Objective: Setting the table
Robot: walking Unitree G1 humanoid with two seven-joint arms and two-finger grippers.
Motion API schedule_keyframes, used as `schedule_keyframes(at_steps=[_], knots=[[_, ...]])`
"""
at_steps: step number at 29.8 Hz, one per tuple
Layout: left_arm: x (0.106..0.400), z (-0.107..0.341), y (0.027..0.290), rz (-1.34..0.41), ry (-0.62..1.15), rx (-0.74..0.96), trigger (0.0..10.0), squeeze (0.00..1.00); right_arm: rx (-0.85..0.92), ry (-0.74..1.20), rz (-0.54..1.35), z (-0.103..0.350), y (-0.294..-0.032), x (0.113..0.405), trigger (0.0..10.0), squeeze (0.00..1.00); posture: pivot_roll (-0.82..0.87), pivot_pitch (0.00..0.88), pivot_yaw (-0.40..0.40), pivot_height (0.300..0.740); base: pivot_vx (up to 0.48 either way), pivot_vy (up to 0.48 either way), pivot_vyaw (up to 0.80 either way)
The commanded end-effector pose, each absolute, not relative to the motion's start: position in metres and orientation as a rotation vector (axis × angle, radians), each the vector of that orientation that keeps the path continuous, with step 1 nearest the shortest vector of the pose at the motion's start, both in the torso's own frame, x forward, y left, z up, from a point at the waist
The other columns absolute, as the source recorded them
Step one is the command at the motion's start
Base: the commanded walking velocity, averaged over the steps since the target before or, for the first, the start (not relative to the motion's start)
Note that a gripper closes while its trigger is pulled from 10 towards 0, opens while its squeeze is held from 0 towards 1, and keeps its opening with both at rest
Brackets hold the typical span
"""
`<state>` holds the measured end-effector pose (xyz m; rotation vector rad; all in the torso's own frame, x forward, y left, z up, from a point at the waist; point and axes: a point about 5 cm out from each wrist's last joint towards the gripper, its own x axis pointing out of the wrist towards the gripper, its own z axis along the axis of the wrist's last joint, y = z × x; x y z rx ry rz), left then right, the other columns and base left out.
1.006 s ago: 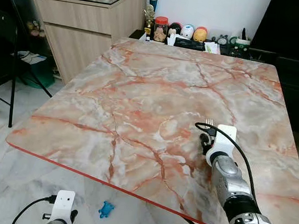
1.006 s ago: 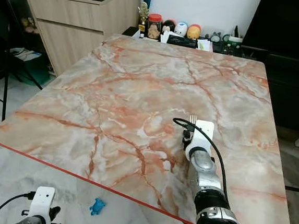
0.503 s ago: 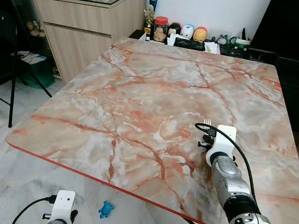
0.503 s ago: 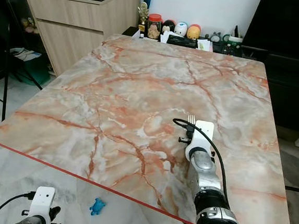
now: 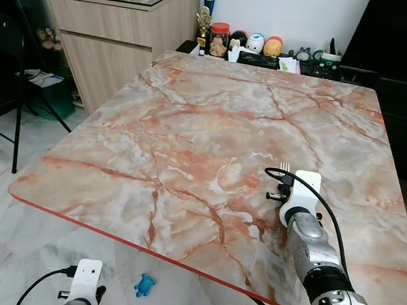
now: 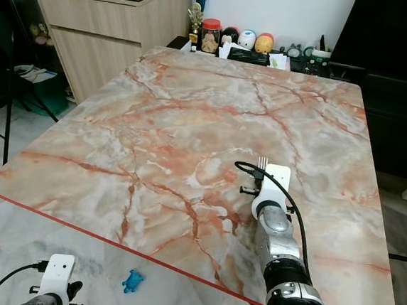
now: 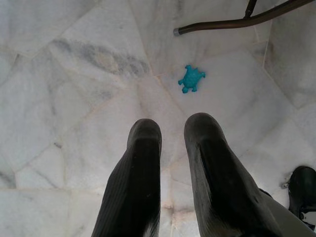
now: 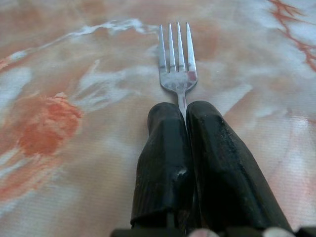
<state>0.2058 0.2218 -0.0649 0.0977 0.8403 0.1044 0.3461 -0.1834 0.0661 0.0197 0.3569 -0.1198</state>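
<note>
A silver fork (image 8: pixel 177 74) sticks out ahead of my right gripper (image 8: pixel 183 111), which is shut on its handle. The tines (image 5: pixel 284 165) point toward the far side of the pink marble table (image 5: pixel 192 123). The gripper (image 5: pixel 284 182) is low over the table's near right part, under its white wrist block, and the fork lies almost flat just above the surface. My left gripper (image 7: pixel 173 131) hangs idle below the table's front edge, over the white floor, with a narrow gap between its fingers and nothing in them.
Jars and small toys (image 5: pixel 255 46) line the table's far edge. A wooden cabinet (image 5: pixel 114 30) stands at the back left, with a black chair (image 5: pixel 0 70) at far left. A blue toy turtle (image 7: pixel 191 78) lies on the floor by a metal leg (image 7: pixel 237 22).
The right wrist has shifted very slightly over the table; the right gripper has closed on the fork. The left arm has not moved.
</note>
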Motion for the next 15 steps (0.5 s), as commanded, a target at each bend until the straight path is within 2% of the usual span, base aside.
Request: schedule_keyframes(at_steps=[1, 5, 6, 7, 8, 15], knots=[[0.202, -0.067, 0.224, 0.114, 0.859, 0.088, 10.0, 0.00, 0.030, 0.373, -0.116, 0.060, -0.181, 0.341, 0.0, 0.00, 0.05, 0.000, 0.032, 0.740, 0.000, 0.000, 0.00], [0.200, -0.067, 0.225, 0.110, 0.861, 0.099, 10.0, 0.00, 0.037, 0.351, -0.112, 0.059, -0.177, 0.339, 0.0, 0.00, 0.05, 0.000, 0.029, 0.740, 0.000, 0.000, 0.00], [0.200, -0.068, 0.225, 0.110, 0.862, 0.101, 10.0, 0.00, 0.033, 0.324, -0.109, 0.061, -0.175, 0.338, 3.9, 0.00, 0.05, 0.000, 0.027, 0.740, 0.000, 0.000, 0.00], [0.199, -0.068, 0.225, 0.109, 0.863, 0.103, 10.0, 0.00, 0.030, 0.298, -0.109, 0.063, -0.174, 0.338, 8.5, 0.00, 0.05, 0.000, 0.027, 0.740, 0.000, 0.000, 0.00], [0.198, -0.068, 0.226, 0.109, 0.864, 0.106, 10.0, 0.00, 0.027, 0.265, -0.111, 0.066, -0.173, 0.338, 10.0, 0.00, 0.05, 0.000, 0.022, 0.740, 0.000, 0.000, 0.00], [0.197, -0.068, 0.228, 0.113, 0.864, 0.113, 10.0, 0.00, 0.031, -0.004, -0.117, 0.101, -0.166, 0.332, 10.0, 0.00, 0.04, 0.000, 0.019, 0.740, 0.000, 0.000, 0.00]])
